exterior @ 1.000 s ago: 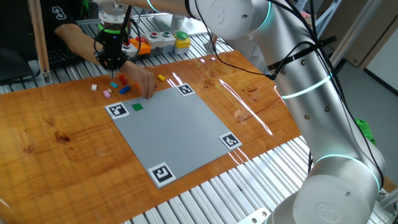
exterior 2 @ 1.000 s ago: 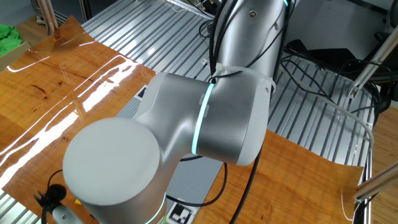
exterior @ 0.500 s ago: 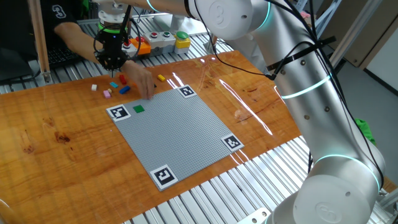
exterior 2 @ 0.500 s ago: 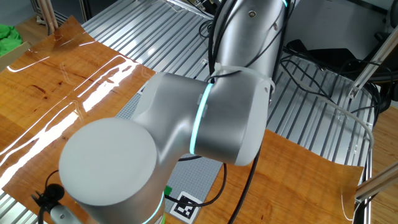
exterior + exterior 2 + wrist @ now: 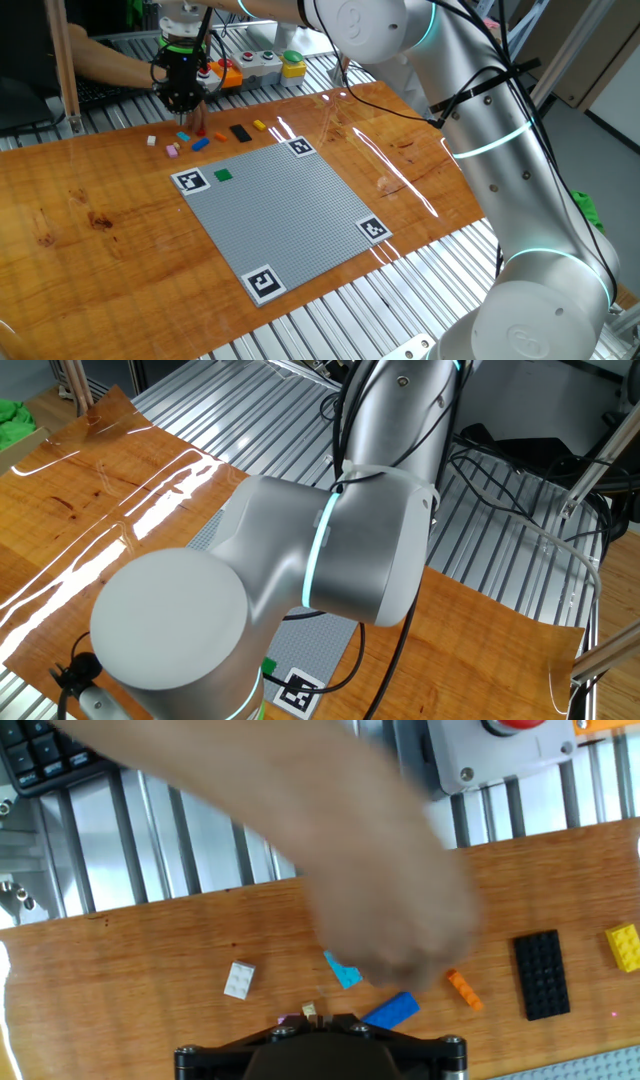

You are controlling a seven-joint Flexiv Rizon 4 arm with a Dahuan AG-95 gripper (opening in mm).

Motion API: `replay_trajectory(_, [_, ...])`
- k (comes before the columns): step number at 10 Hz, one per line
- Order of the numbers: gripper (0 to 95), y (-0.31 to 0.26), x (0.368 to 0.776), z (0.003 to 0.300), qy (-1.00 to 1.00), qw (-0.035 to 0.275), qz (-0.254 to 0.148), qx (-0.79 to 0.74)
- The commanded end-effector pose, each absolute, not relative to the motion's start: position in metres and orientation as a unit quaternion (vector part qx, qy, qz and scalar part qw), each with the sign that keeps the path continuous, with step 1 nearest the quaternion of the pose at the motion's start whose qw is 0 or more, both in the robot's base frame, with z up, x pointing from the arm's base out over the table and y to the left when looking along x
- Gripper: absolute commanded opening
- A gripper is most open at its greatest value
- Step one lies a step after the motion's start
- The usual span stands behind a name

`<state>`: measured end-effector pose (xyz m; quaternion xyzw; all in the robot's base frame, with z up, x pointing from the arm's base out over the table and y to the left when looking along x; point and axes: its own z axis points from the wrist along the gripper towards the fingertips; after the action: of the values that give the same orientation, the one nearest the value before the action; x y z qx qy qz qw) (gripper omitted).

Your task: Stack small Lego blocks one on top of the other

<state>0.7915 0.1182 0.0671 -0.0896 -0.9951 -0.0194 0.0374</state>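
We see a glossy wooden board (image 5: 120,260) laid over a ribbed metal table (image 5: 330,300), with a grey baseplate (image 5: 285,205) on it carrying 4 black-and-white corner markers and 1 green brick (image 5: 222,174). The small loose bricks lie on the wood just beyond the plate's far corner: white (image 5: 239,980), light blue (image 5: 343,971), blue (image 5: 391,1010), orange (image 5: 464,990), black (image 5: 541,974) and yellow (image 5: 624,946). The gripper (image 5: 182,100) points down above them, fingers fully closed and, as far as we can see, empty. A person's blurred hand (image 5: 385,900) covers part of the cluster in the hand view. In the other fixed view the arm (image 5: 300,560) blocks the loose bricks and much of the plate.
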Motion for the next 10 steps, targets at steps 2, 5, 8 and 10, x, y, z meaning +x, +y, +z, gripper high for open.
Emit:
replay_trajectory(2, [0.0,0.119,0.7911,0.0674,-0.995,0.037,-0.02,-0.09])
replay_trajectory(5, [0.0,0.1193,0.7911,0.0675,-0.995,0.036,-0.02,-0.087])
replay_trajectory(8, [0.0,0.1208,0.7908,0.0677,-0.995,0.036,-0.02,-0.089])
replay_trajectory(10, [0.0,0.1213,0.7908,0.0676,-0.995,0.035,-0.02,-0.088])
